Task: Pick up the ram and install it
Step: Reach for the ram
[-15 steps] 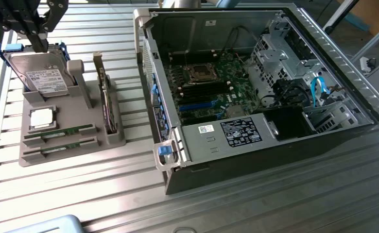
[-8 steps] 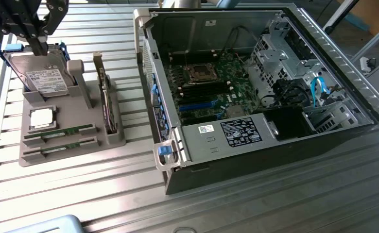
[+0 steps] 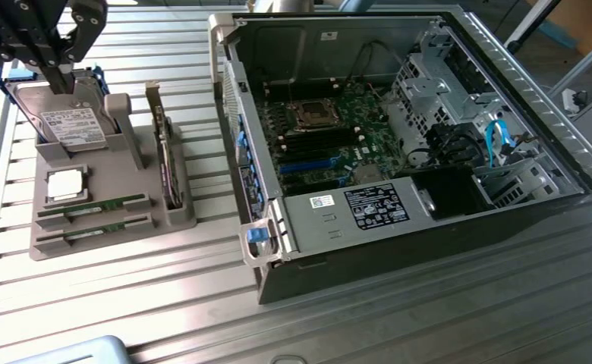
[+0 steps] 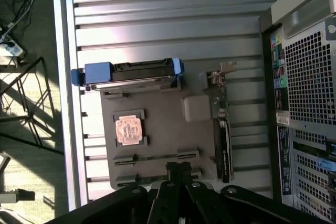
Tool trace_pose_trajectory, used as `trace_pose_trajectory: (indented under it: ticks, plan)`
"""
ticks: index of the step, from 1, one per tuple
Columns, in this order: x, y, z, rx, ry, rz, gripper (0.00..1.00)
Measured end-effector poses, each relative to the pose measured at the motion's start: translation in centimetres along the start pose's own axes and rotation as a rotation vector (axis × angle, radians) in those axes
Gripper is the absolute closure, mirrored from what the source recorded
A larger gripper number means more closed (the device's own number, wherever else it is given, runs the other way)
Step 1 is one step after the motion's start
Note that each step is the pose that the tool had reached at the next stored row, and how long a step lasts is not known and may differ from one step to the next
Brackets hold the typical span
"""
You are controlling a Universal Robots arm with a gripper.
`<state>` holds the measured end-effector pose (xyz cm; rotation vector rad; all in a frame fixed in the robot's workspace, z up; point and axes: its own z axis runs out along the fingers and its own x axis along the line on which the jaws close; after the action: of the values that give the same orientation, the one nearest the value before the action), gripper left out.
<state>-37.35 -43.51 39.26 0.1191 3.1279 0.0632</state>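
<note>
Two green ram sticks lie in slots at the near end of a grey holder tray (image 3: pixel 174 216): one ram stick (image 3: pixel 99 205) and a second (image 3: pixel 92 233) beside it. In the wrist view the first ram stick (image 4: pixel 157 157) shows as a thin dark line, and the other is partly hidden behind my fingers. My gripper (image 3: pixel 74 77) hangs well above the tray's near part, about over the ram sticks. Its jaws are shut with nothing between them, as the gripper (image 4: pixel 178 168) in the wrist view also shows.
The tray also holds a CPU (image 3: pixel 65 183) and an upright expansion card (image 3: pixel 163 155). An open computer case (image 3: pixel 539 114) lies at the exterior view's right, its motherboard (image 3: pixel 326 136) exposed with memory slots. All rest on a ribbed metal table (image 3: pixel 124 303).
</note>
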Motion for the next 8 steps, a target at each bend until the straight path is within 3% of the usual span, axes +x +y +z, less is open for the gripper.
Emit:
trace_pose_trajectory:
  ticks: [8]
  plan:
    - [-0.07, -0.89, -0.04, 0.0012, 0.0, 0.0, 0.9]
